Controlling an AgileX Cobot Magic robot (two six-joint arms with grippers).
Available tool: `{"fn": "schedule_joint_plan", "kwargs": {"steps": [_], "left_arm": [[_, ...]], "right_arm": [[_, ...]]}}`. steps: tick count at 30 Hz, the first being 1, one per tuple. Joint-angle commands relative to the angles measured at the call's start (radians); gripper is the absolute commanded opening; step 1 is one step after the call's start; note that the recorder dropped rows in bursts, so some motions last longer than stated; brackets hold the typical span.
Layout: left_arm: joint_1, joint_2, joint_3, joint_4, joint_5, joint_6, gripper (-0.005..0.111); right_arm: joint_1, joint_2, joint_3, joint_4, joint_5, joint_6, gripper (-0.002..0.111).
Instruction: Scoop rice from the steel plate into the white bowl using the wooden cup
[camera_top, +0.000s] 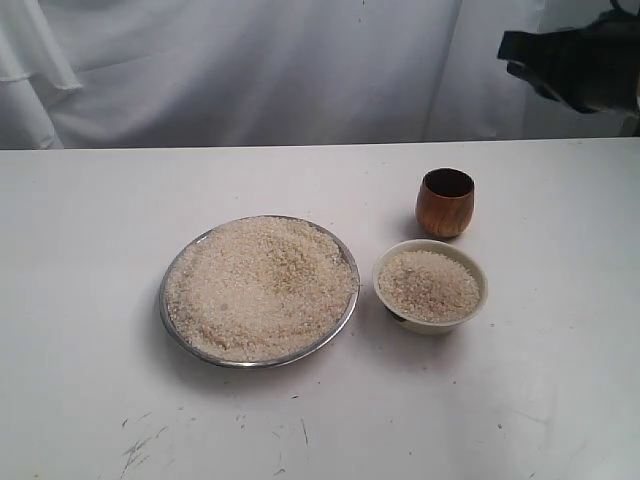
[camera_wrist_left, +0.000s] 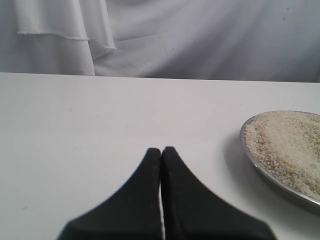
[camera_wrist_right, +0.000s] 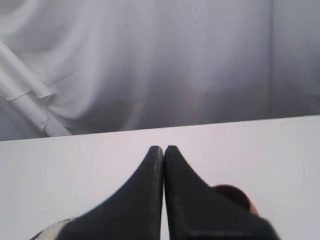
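The steel plate (camera_top: 345, 312) lies mid-table, heaped with rice (camera_top: 258, 285). To its right the white bowl (camera_top: 430, 322) also holds rice. The wooden cup (camera_top: 445, 202) stands upright and empty behind the bowl. My right gripper (camera_top: 515, 58) hovers high at the upper right, well above and in front of the cup; in its wrist view the right gripper (camera_wrist_right: 163, 148) is shut with nothing in it, and the cup (camera_wrist_right: 235, 196) peeks from behind one finger. My left gripper (camera_wrist_left: 161, 149) is shut and empty over bare table, beside the plate (camera_wrist_left: 272, 176); it does not show in the exterior view.
A white cloth backdrop (camera_top: 250, 70) hangs behind the table's far edge. The white tabletop (camera_top: 90, 260) extends left of the plate and in front of both dishes, with faint scuff marks (camera_top: 140, 450) near the front.
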Motion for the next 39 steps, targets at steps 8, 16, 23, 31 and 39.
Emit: {"fn": "schedule_joint_plan", "kwargs": {"steps": [8, 16, 23, 31, 39], "left_arm": [[-0.002, -0.005, 0.005, -0.001, -0.006, -0.003, 0.000], [-0.002, -0.005, 0.005, -0.001, -0.006, -0.003, 0.000], [-0.002, -0.005, 0.005, -0.001, -0.006, -0.003, 0.000], [-0.002, -0.005, 0.005, -0.001, -0.006, -0.003, 0.000], [-0.002, -0.005, 0.005, -0.001, -0.006, -0.003, 0.000]], "right_arm": [[0.051, -0.352, 0.206, 0.006, 0.040, -0.024, 0.000], [0.051, -0.533, 0.228, 0.006, 0.039, -0.003, 0.000], [0.051, -0.640, 0.228, -0.002, 0.128, -0.070, 0.000], [0.051, -0.777, 0.243, -0.002, 0.269, -0.081, 0.000], [-0.075, -1.008, 0.416, 0.001, 0.265, -0.126, 0.000]]}}
